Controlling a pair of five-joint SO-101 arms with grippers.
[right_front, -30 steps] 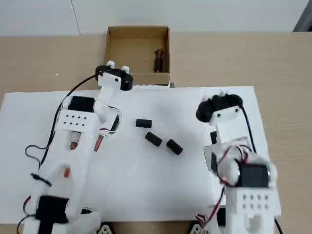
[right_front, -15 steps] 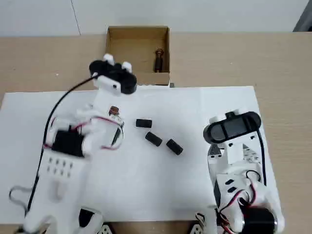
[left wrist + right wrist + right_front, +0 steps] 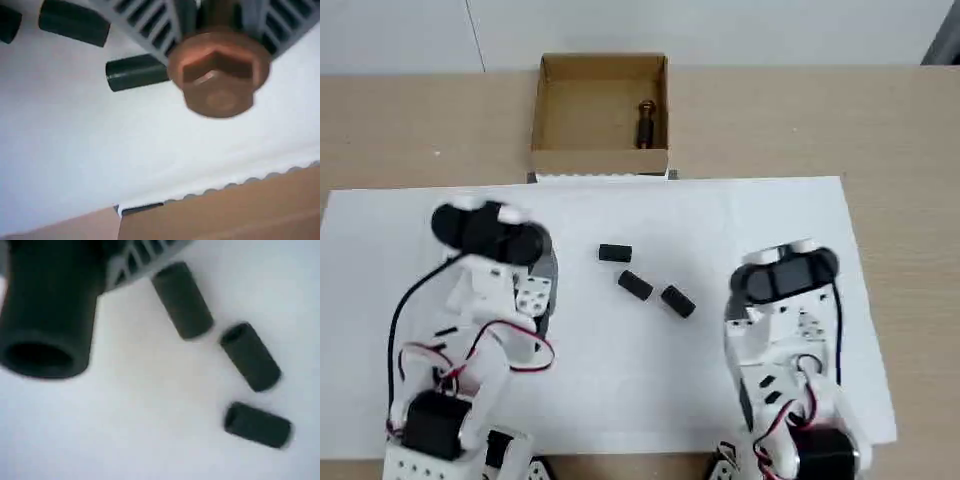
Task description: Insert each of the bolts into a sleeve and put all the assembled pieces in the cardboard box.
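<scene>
Three black sleeves lie mid-sheet: one point(image 3: 614, 253), a second point(image 3: 635, 285) and a third point(image 3: 678, 300). In the cardboard box point(image 3: 548, 110) at the back rests one assembled bolt-and-sleeve piece point(image 3: 646, 122). My left gripper point(image 3: 544, 290) hovers left of the sleeves, shut on a copper bolt point(image 3: 220, 75) whose hex head faces the camera; the nearest sleeve point(image 3: 135, 73) lies just beyond it. My right gripper point(image 3: 748, 305) is to the right of the sleeves, shut on a black sleeve point(image 3: 47, 315) whose open end faces the camera. The loose sleeves point(image 3: 250, 357) lie past it.
A white paper sheet point(image 3: 620, 380) covers the wooden table point(image 3: 900, 120) in front of the box. The box's near wall point(image 3: 225, 210) borders the sheet's far edge. Both arm bases stand at the front edge.
My left arm has drawn back from the box's front wall toward the front left, carrying the bolt. The right arm has also pulled back and lowered. The three loose sleeves stayed put.
</scene>
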